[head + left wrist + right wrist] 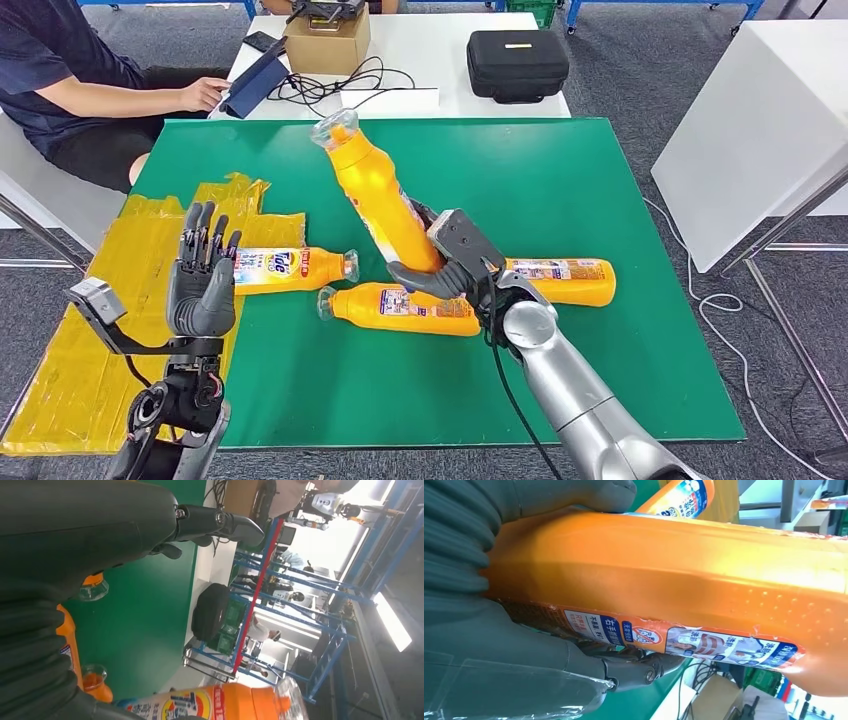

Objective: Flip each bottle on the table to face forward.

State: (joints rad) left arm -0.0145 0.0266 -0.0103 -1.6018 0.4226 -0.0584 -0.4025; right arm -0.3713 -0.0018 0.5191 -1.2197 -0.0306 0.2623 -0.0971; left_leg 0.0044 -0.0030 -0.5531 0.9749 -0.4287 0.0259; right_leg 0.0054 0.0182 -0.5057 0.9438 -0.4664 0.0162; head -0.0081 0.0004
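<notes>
Head view: right hand (450,262) gripping lifted bottle (375,190), tilted above green table (560,180); three bottles lying flat beneath. Left hand (203,280) raised, fingers (200,232) spread, holding nothing. Right wrist view: fingers (634,667) wrapped round orange bottle body.

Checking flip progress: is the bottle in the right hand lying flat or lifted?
Lifted: the right hand holds the bottle tilted, cap end raised above the green table.
</notes>
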